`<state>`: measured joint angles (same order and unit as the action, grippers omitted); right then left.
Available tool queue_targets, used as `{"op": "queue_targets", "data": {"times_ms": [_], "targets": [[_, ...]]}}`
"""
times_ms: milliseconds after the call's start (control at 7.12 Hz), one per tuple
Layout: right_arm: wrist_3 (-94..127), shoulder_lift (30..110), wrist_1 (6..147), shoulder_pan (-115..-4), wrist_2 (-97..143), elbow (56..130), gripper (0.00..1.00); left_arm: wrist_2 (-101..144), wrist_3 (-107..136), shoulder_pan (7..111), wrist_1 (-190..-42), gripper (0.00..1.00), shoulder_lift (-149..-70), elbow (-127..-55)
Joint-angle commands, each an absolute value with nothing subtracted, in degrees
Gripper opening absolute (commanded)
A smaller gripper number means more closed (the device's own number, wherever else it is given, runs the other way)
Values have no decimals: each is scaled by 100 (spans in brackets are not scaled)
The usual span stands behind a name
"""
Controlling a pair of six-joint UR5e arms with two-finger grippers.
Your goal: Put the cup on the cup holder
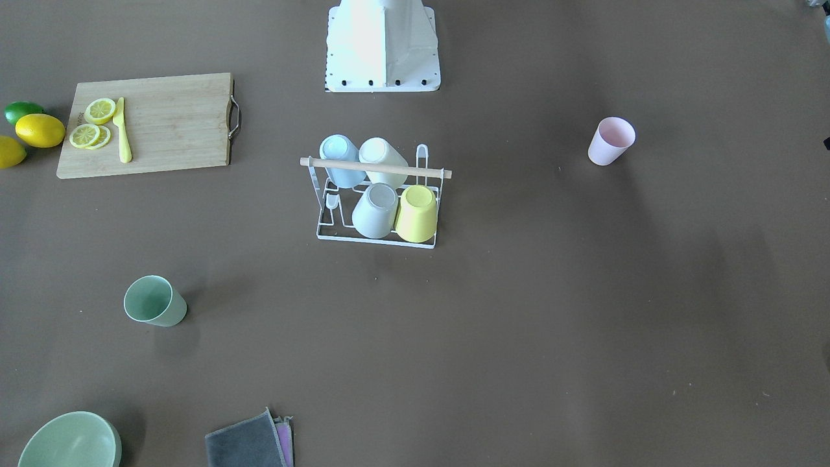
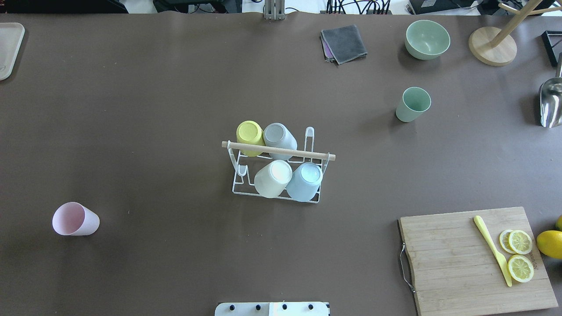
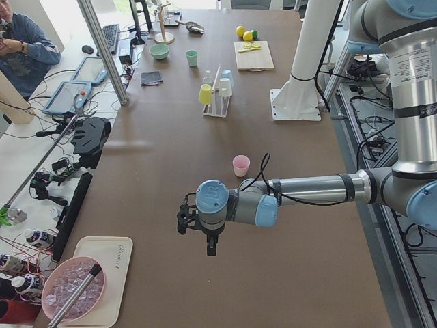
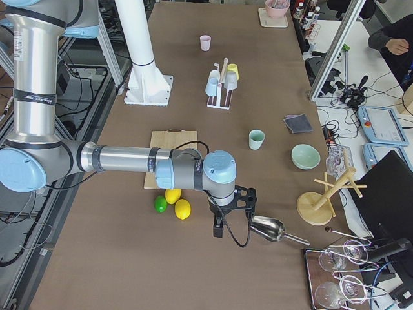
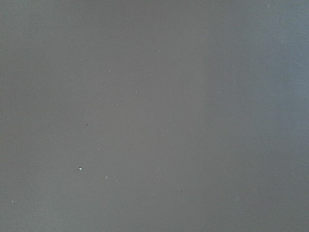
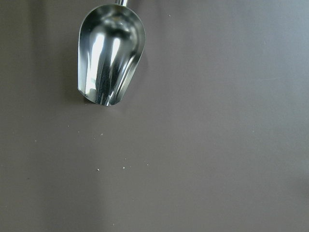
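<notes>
The white wire cup holder (image 1: 376, 167) with a wooden rod stands mid-table, also in the overhead view (image 2: 281, 151). It carries upside-down blue, white, grey and yellow cups, and its end prongs are bare. A pink cup (image 2: 74, 219) stands upright on the robot's left side. A green cup (image 2: 412, 104) stands upright at the far right. My left gripper (image 3: 211, 247) hangs over bare table beyond the pink cup (image 3: 240, 165). My right gripper (image 4: 219, 229) hangs near a metal scoop (image 6: 110, 53). Both show only in side views, so I cannot tell whether they are open or shut.
A bamboo cutting board (image 2: 452, 259) holds lemon slices and a yellow knife, with lemons and a lime (image 1: 32, 126) beside it. A green bowl (image 2: 427, 39), a grey cloth (image 2: 344, 43), a wooden stand (image 2: 491, 46) and a tray (image 2: 9, 48) sit along the far edge.
</notes>
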<state>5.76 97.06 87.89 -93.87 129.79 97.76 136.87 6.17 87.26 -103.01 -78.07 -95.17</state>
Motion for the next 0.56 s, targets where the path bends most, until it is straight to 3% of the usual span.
{"op": "queue_targets", "data": {"times_ms": [0,421], "targets": [[624,9703,8789,-9378,13271,9791,100,13693,624,8728,-10301,99,-7787,-9562],[877,9694,8780,-9019,13491,10123,100,13502,624,8710,-10275,99,-8058,-9632]]}}
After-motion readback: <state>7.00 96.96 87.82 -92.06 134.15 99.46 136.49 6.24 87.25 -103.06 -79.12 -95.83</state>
